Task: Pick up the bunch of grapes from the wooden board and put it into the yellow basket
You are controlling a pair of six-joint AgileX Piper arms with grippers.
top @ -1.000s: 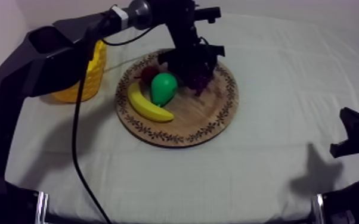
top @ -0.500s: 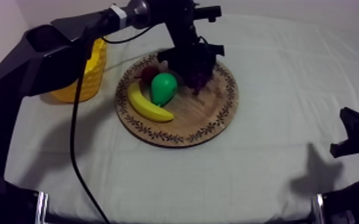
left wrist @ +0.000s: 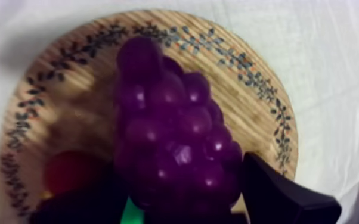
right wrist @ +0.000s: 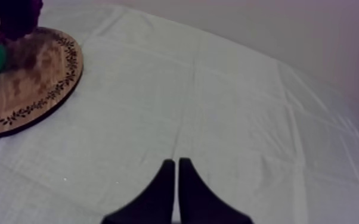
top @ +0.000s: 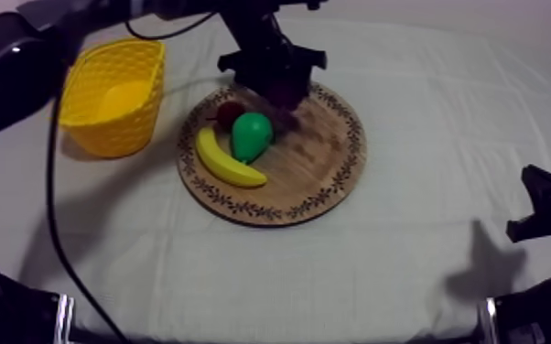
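The counter (top: 407,274) carries the wooden board (top: 320,183) in the middle. The yellow basket (top: 105,133) stands near it on my left side, not touching it. As far as the top view shows, the basket has nothing inside.

On the board lie the banana (top: 227,163), the pear (top: 252,134) and the small red fruit (top: 228,112), close together on the side toward the basket.

The bunch of grapes (left wrist: 176,143) is not lying with them. The left gripper (top: 275,80) is clamped on it, one finger at each side, and holds it over the far part of the board. I judge it is off the wood, so the step in hand is the carrying.

The next move calls for travel sideways to the basket, high enough to pass its rim, and a release only when the bunch is over the hollow.

The right gripper (right wrist: 176,164) has its fingers together and hangs over bare cloth at its own side.
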